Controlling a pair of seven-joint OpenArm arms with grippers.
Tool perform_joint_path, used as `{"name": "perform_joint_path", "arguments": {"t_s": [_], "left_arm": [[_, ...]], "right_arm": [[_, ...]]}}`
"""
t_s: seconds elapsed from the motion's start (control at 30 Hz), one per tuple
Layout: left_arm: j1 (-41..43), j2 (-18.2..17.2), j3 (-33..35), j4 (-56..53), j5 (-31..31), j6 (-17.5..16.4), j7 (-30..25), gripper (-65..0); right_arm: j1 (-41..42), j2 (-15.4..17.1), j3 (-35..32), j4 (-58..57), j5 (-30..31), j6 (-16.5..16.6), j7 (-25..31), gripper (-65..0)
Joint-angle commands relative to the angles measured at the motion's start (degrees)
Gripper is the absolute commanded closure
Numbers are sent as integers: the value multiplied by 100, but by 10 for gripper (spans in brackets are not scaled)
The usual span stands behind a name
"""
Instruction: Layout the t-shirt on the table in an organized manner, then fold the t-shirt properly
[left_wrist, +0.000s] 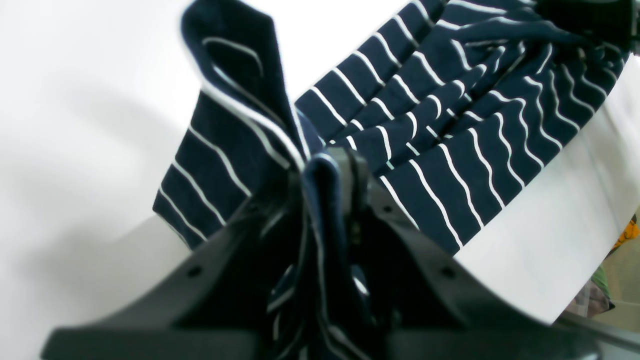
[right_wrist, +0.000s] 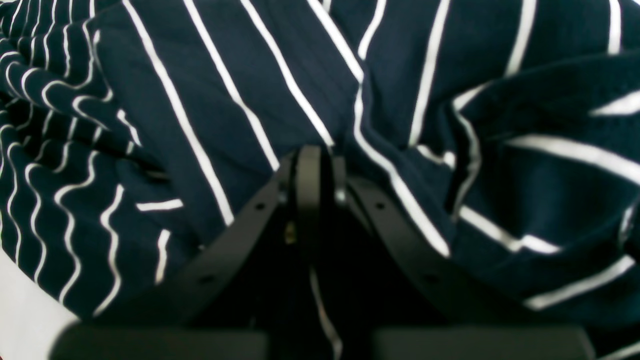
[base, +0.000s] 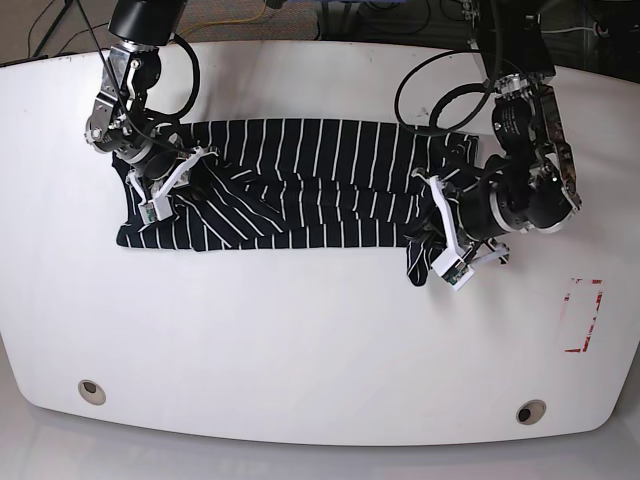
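The t-shirt (base: 300, 185) lies across the far half of the white counter (base: 300, 340) as a long dark band with thin white stripes, rumpled rather than flat, with a diagonal fold through its middle and bunched cloth at both ends. Its neck and sleeves are hard to pick out among the folds.

The left pincer (left_wrist: 327, 162) is clamped shut on a pinch of the shirt: in the left wrist view a ridge of striped cloth runs up between the black fingers and a flap stands upright just beyond them, blurred and close to the lens. From the base view this same pincer (base: 440, 245) sits at the shirt's end nearest the red-marked rectangle (base: 583, 315), with a bit of fabric hanging below it; the arm's body covers much of that end of the garment.

The right pincer (right_wrist: 312, 160) is closed tight as well, its tips pressed together against the cloth. Striped fabric fills almost the whole right wrist view, so I cannot tell whether any cloth is actually caught between the tips. In the base view it (base: 165, 180) rests on the opposite end of the shirt, hiding the fabric beneath.

Two metal-ringed holes (base: 91, 391) sit near the counter's front edge, well apart from the shirt
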Motion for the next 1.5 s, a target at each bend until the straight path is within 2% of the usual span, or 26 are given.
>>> {"name": "perform_joint_path", "arguments": {"t_s": [0.0, 0.1, 0.23, 0.27, 0.3, 0.37, 0.47, 0.53, 0.77, 0.9, 1.0, 1.2, 1.37, 1.47], "left_arm": [[-110, -5, 6, 80, -130, -8, -134, -24], [-145, 4, 14, 80, -130, -8, -134, -39], [-233, 12, 146, 80, -130, -3, -134, -126], [-251, 56, 216, 80, -130, 102, -134, -176], [-251, 83, 234, 80, -130, 146, -134, -192], [-260, 153, 260, 80, -130, 410, -134, -269], [-260, 276, 269, 80, -148, 638, -116, -331], [-269, 390, 269, 80, -157, 673, -107, -358], [-541, 874, 243, 97, -166, 673, 178, -358], [-647, 918, 216, 106, -157, 673, 178, -358], [-691, 725, 76, 97, -148, 673, 178, -358], [-726, 206, 93, -43, -122, 682, -239, -358], [-699, -128, 102, -738, -122, 682, -687, -360], [-734, -207, 269, -1257, -130, 682, -846, -360]], "right_arm": [[-6, 44, 3, 51, -126, -32, -165, -22], [3, 44, 3, 51, -126, -32, -165, -22], [12, 44, 3, 51, -126, -32, -165, -22], [12, 44, 3, 51, -126, -32, -165, -22], [12, 44, 3, 51, -126, -32, -165, -22], [21, 44, 3, 51, -126, -32, -165, -22], [21, 44, 3, 69, -126, -32, -165, -22], [21, 44, 3, 130, -126, -32, -165, -22], [21, -18, 3, 297, -126, -32, -411, -22], [30, -53, 11, 385, -134, -32, -446, -22], [30, -62, 3, 438, -134, -32, -455, -22], [82, -71, 3, 438, -152, -32, -455, -22], [91, -71, 3, 438, -134, -32, -455, -22], [100, -71, 3, 438, -152, -32, -455, -22]]}}
